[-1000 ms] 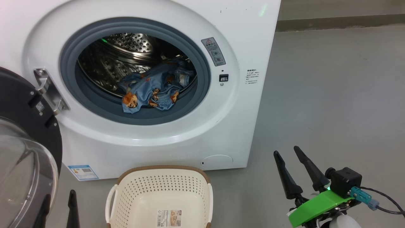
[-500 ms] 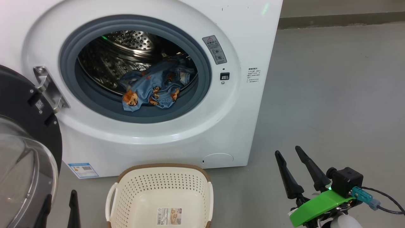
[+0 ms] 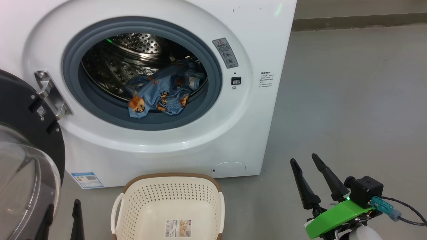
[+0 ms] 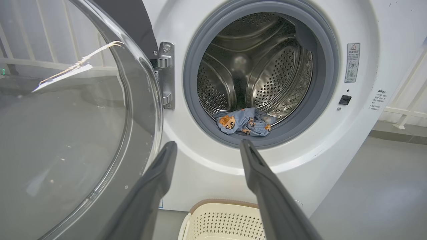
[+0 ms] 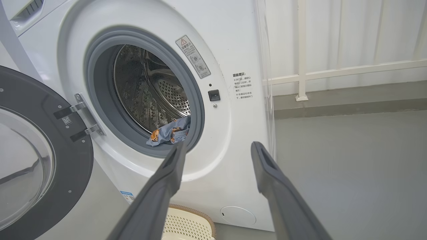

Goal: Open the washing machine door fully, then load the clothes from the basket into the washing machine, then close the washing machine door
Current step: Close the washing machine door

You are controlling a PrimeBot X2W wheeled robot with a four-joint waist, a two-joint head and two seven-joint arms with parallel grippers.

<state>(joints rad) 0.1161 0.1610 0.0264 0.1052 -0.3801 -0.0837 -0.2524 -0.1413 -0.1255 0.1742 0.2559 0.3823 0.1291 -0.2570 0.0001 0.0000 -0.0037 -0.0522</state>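
My left gripper (image 4: 208, 142) and right gripper (image 3: 303, 158) both hang spread wide, holding nothing. The basket (image 3: 133, 200) is empty and the clothes (image 3: 160, 96) lie inside the washing machine (image 3: 200, 146). The door (image 3: 20, 110) is swung open on my left, so I reckon closing it is next.

Bright, even light; sharp focus; glare streaks the washing machine door (image 4: 68, 110).
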